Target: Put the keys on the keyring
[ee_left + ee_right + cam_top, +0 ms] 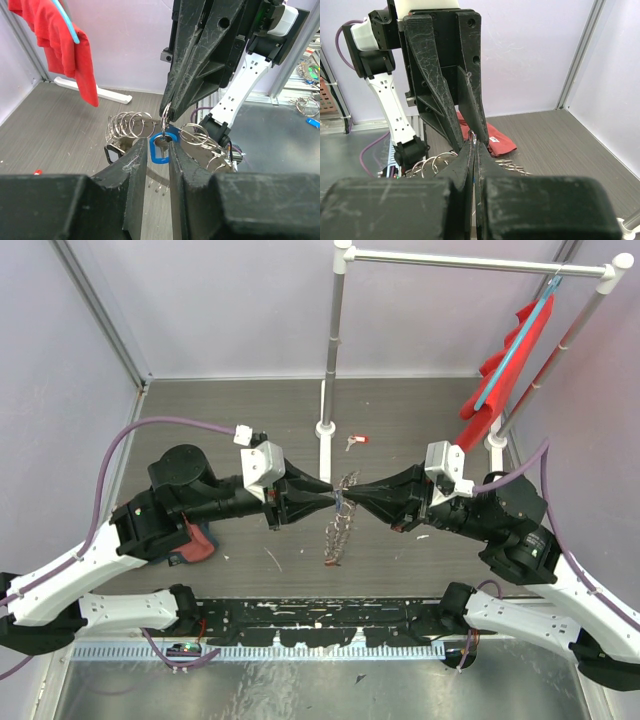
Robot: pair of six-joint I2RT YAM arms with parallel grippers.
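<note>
The blue-headed key [159,156] sits right between the tips of the left gripper [159,149], straight ahead of its pads. Its length appears to run up toward the right gripper [169,114], just above. The left claw is narrow and has not yet closed on the blue head. The right claw is fully closed on one wire loop of the keyring [131,124], whose other coils sag beside both tips. The left arm is nearer the key.
</note>
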